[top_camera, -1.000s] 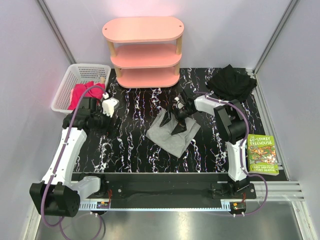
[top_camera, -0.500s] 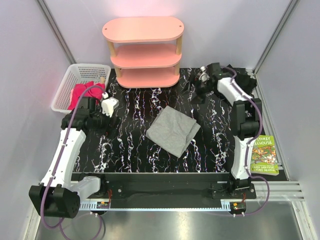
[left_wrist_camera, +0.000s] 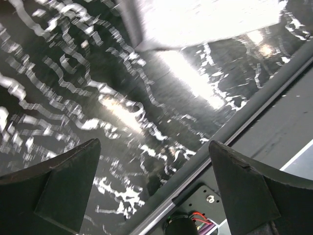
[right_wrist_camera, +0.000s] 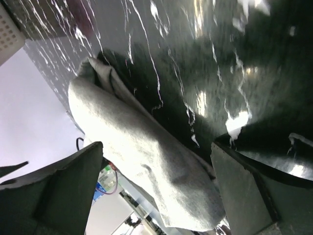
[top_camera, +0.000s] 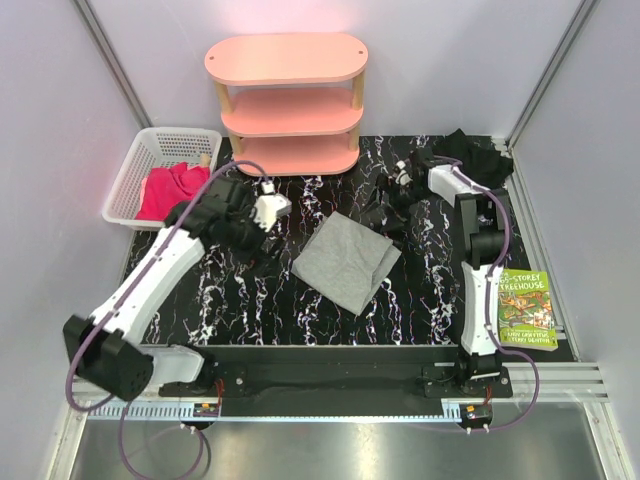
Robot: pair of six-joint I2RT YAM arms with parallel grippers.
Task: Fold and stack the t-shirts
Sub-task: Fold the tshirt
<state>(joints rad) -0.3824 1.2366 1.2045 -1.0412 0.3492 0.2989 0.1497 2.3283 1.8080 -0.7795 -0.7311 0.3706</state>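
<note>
A folded mid-grey t-shirt (top_camera: pixel 345 262) lies flat at the table's centre. It also shows in the right wrist view (right_wrist_camera: pixel 142 156), and as a bright patch at the top of the left wrist view (left_wrist_camera: pixel 205 19). A black t-shirt (top_camera: pixel 470 160) lies bunched at the back right corner. A magenta-pink cloth (top_camera: pixel 170 190) sits in the white basket (top_camera: pixel 135 165). My left gripper (top_camera: pixel 260 242) is open and empty, left of the grey shirt (left_wrist_camera: pixel 156 196). My right gripper (top_camera: pixel 386 214) is open and empty, just beyond the shirt's far right corner (right_wrist_camera: pixel 156 191).
A pink three-tier shelf (top_camera: pixel 287 100) stands at the back centre. A green-covered book (top_camera: pixel 525 308) lies at the right edge. The table's near edge and metal rail (left_wrist_camera: pixel 254 98) show in the left wrist view.
My left arm has swung right from beside the basket towards the grey shirt. My right gripper left the shirt, went to the back right, and has come back near the shirt's far corner.
</note>
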